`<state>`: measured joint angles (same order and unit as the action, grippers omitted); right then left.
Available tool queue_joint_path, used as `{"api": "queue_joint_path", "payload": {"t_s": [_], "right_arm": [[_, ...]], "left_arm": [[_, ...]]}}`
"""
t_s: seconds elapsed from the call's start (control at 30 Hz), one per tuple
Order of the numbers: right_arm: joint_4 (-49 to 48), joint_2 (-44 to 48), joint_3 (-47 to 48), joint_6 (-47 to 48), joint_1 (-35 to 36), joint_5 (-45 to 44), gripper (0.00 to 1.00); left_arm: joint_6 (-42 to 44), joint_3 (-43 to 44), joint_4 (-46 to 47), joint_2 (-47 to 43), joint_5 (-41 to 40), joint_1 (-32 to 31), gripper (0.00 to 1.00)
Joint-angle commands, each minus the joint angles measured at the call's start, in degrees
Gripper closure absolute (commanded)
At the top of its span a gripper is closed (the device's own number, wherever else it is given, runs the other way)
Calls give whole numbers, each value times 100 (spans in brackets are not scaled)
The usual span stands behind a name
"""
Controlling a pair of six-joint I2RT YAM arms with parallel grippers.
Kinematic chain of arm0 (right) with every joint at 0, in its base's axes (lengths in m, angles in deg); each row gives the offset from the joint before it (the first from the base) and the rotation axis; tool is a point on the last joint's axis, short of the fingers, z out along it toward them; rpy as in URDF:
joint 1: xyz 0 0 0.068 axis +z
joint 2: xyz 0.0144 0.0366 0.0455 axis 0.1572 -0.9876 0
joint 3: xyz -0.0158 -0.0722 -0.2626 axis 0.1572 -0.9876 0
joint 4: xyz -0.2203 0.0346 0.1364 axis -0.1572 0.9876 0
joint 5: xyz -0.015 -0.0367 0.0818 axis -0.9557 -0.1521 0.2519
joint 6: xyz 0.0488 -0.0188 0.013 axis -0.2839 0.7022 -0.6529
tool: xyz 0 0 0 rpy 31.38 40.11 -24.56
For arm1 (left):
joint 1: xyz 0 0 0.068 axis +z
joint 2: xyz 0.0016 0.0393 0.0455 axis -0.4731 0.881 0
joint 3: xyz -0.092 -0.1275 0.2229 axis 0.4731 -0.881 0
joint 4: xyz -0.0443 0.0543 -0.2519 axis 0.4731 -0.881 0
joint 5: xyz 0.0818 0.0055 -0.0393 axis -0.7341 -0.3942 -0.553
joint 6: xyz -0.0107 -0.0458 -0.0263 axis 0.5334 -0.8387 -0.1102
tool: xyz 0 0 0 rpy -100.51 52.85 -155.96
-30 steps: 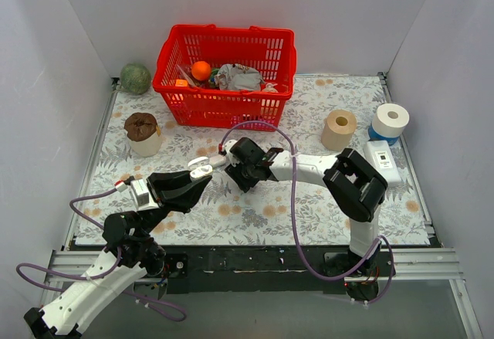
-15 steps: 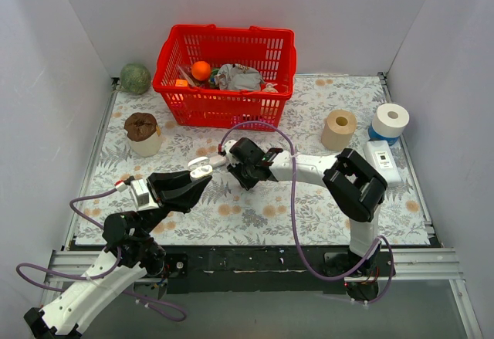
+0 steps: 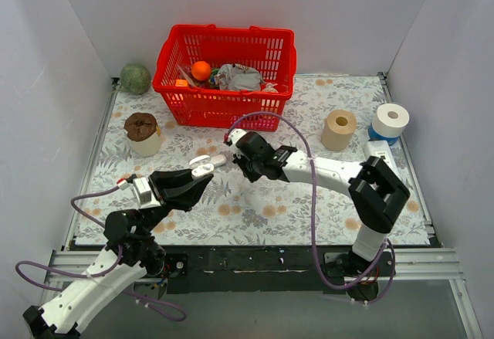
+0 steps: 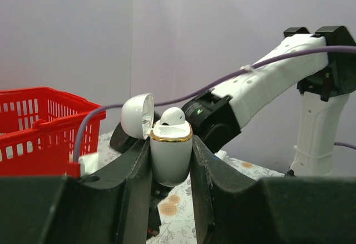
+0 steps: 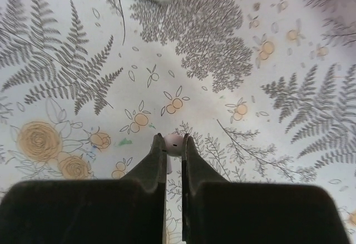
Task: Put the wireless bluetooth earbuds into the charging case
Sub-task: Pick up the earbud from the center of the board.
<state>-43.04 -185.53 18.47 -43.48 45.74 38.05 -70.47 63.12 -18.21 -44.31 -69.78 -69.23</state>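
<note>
From above: my left hand (image 3: 202, 175) holds the charging case (image 3: 204, 171) off the counter (image 3: 309, 111), my right hand (image 3: 235, 142) at its 3 o'clock. Left wrist: clamped upright, lid open to receive, one earbud (image 4: 173, 116) seated. Right wrist: fingers (image 5: 157, 163) pinch the second earbud (image 5: 173, 142), likely next in.

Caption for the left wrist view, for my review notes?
Left claw grips the open case, one earbud sitting in it, lid flipped back; right arm behind, red basket at left.

Open case (image 4: 171, 158), earbud (image 4: 173, 116) seated, second earbud (image 5: 173, 143) seemingly pinched
</note>
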Motion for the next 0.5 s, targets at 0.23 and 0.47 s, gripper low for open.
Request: {"api": "queue_joint_path", "payload": {"t_s": [0.23, 0.47], "right_arm": [[-1449, 2648, -226, -267, -29, -604, 99], [-2339, 3871, -104, 40, -29, -455, 99]], "left_arm": [[437, 478, 1116, 1033, -181, 21, 100], [543, 1304, 2197, 2614, 11, 21, 100]]}}
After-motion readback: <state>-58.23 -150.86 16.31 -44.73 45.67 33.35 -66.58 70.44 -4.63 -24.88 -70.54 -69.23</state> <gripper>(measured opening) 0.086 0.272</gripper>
